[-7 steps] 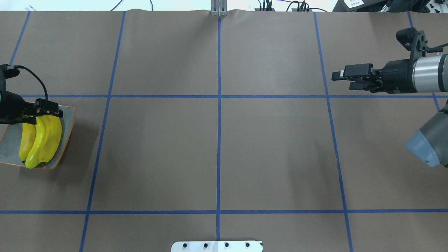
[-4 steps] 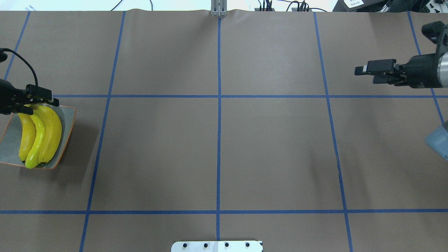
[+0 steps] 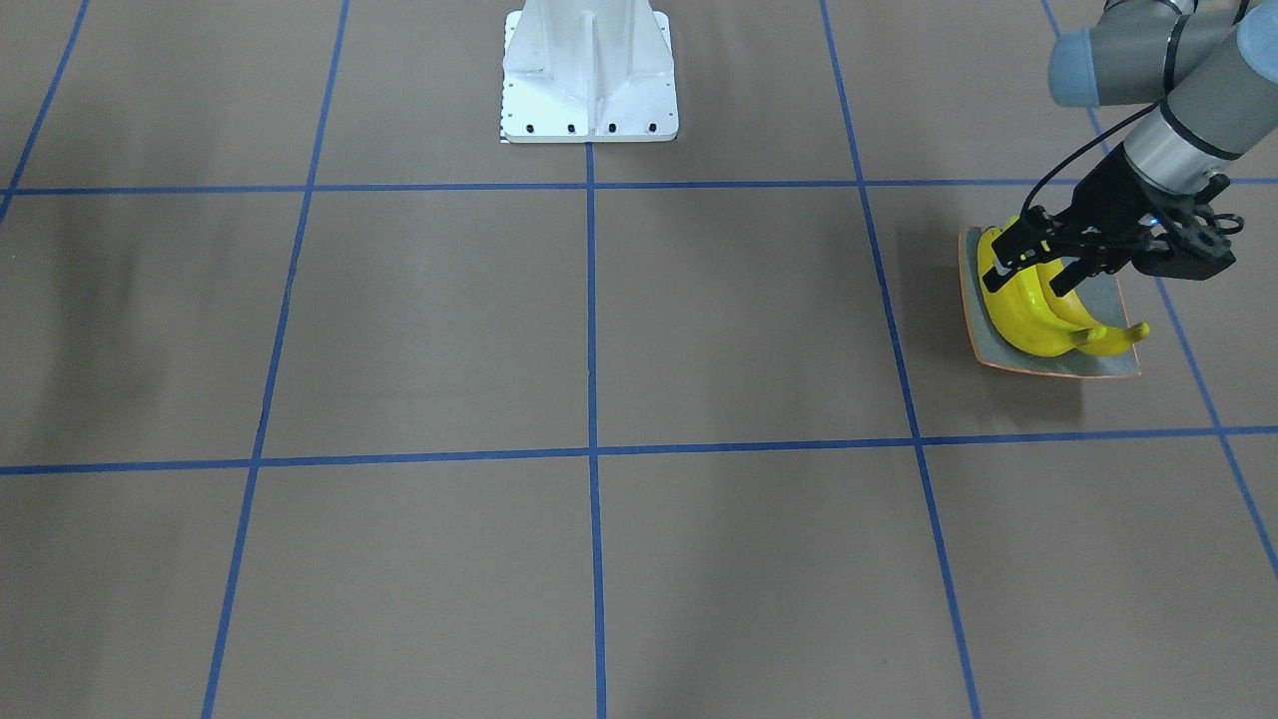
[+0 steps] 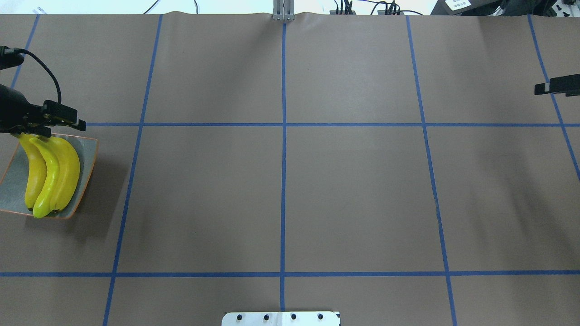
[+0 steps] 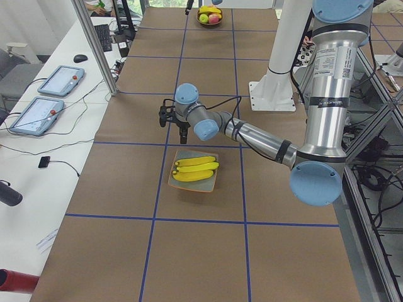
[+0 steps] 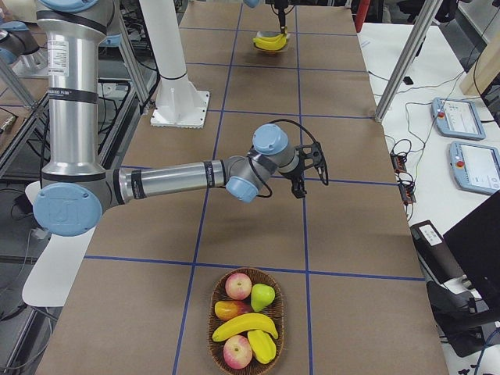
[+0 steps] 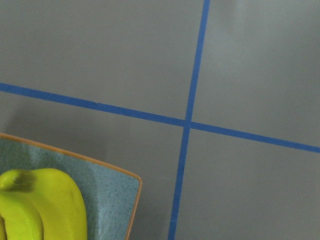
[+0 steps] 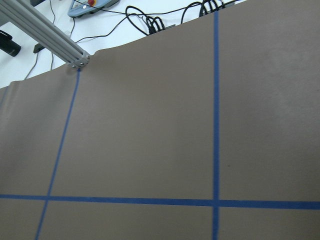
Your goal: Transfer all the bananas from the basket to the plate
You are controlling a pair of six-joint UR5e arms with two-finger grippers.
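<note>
Three yellow bananas lie side by side on the grey-green plate at the table's left edge; they also show in the front view and the left wrist view. My left gripper hangs open and empty well above the bananas' far tips. The wicker basket at the table's right end holds one more banana among other fruit. My right gripper is open and empty over the table short of the basket. Only one finger of it shows at the overhead view's right edge.
The basket also holds apples and a green pear. The white robot base stands at the middle of the near side. Blue tape lines cross the brown table cover. Tablets and cables lie beyond the far edge.
My left gripper has drawn back from over the bananas to the plate's far edge. My right arm has swung right and away, almost out of the overhead view.
</note>
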